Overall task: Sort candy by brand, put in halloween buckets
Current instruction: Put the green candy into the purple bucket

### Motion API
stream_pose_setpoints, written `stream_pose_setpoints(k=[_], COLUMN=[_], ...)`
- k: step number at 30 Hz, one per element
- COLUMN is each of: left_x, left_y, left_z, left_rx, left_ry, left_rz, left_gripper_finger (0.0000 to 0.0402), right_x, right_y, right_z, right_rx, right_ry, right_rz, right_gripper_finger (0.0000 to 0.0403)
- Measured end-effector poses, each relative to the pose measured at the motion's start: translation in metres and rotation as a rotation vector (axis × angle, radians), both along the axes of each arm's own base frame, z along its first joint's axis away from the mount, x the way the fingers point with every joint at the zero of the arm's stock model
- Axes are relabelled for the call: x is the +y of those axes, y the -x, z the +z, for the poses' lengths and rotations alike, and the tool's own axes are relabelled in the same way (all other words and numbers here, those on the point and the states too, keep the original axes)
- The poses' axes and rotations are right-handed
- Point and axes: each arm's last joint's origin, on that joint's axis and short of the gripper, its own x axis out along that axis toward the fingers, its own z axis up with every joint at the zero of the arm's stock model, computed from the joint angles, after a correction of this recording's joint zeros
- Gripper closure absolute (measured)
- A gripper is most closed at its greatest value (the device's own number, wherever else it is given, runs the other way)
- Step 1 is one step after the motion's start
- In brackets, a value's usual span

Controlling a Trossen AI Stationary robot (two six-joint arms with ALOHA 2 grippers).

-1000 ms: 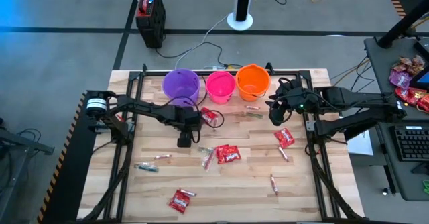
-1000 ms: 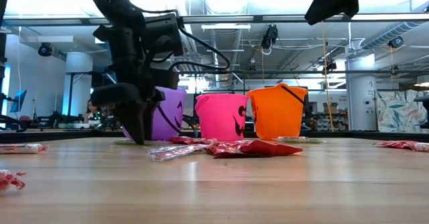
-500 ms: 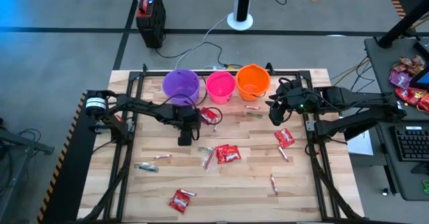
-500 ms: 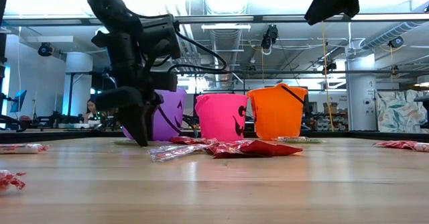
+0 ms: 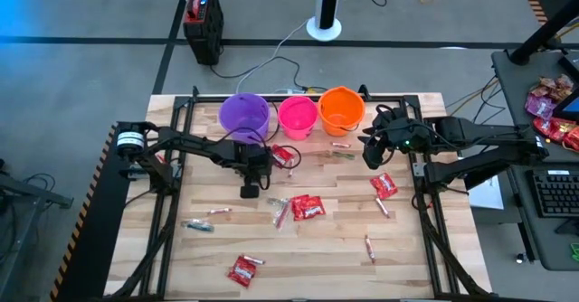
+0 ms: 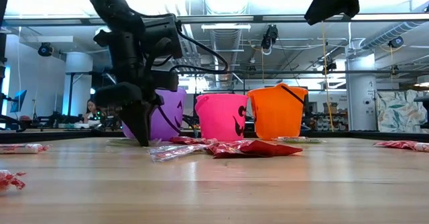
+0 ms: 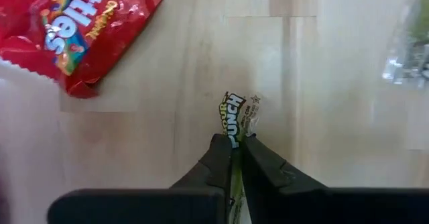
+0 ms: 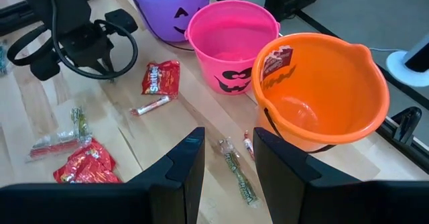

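Note:
My left gripper (image 5: 250, 191) stands low over the table in front of the purple bucket (image 5: 244, 115), shut on a thin greenish stick of candy (image 7: 236, 113). The pink bucket (image 5: 298, 117) and the orange bucket (image 5: 341, 109) stand in a row to the right of the purple one. My right gripper (image 5: 371, 157) hovers open, right of the orange bucket, with nothing between its fingers (image 8: 194, 160). Red packets (image 5: 306, 207) (image 5: 384, 185) (image 5: 242, 270) and thin sticks lie flat on the wood. My left gripper pinches the greenish stick between its two fingers (image 7: 218, 158), which come from above and point down. The stick's printed end (image 7: 236, 110) pokes out past the fingertips, at the table top. The rest of the stick runs back between the fingers and is hidden there.
A red packet (image 7: 80, 29) lies close to the left gripper, and another (image 5: 285, 155) lies near the pink bucket. Greenish and pink-white sticks (image 8: 238, 174) lie in front of the orange bucket. A black frame (image 5: 172, 202) borders the table's sides.
My left gripper has stayed low at the table in front of the purple bucket and has shut on the greenish stick.

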Motion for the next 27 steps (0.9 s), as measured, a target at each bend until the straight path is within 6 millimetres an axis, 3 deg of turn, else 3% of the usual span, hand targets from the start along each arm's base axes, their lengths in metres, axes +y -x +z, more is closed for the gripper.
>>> stream_pose_setpoints(k=[2, 10, 13, 17, 19, 23, 27], left_x=[-0.001, 0.001, 0.015, 0.055, 0.082, 0.139, 0.173], left_y=[-0.003, -0.008, 0.001, 0.019, 0.033, 0.06, 0.074], left_z=[0.013, 0.111, 0.149, 0.187, 0.195, 0.187, 0.167], left_rx=[-0.013, -0.256, -0.345, -0.461, -0.485, -0.484, -0.439], left_ry=[0.038, 0.287, 0.213, -0.018, -0.08, -0.113, -0.067], left_rz=[-0.015, -0.103, -0.058, 0.11, 0.231, 0.488, 0.595], left_gripper_finger=[0.0399, 0.0401, 0.0401, 0.0401, 0.0401, 0.0401, 0.0401], right_x=[0.0, 0.0, 0.0, 0.0, 0.0, 0.0, 0.0], right_y=[0.0, 0.0, 0.0, -0.001, -0.001, -0.002, -0.003], right_z=[0.0, 0.0, 0.0, 0.001, 0.001, 0.002, 0.003], right_rx=[0.0, 0.002, 0.006, 0.003, -0.007, -0.02, -0.033], right_ry=[0.001, 0.002, 0.009, 0.018, 0.019, 0.021, 0.022], right_rz=[0.0, 0.002, 0.009, 0.016, 0.017, 0.017, 0.016], right_gripper_finger=[0.0284, 0.0284, 0.0284, 0.0284, 0.0284, 0.0284, 0.0284])
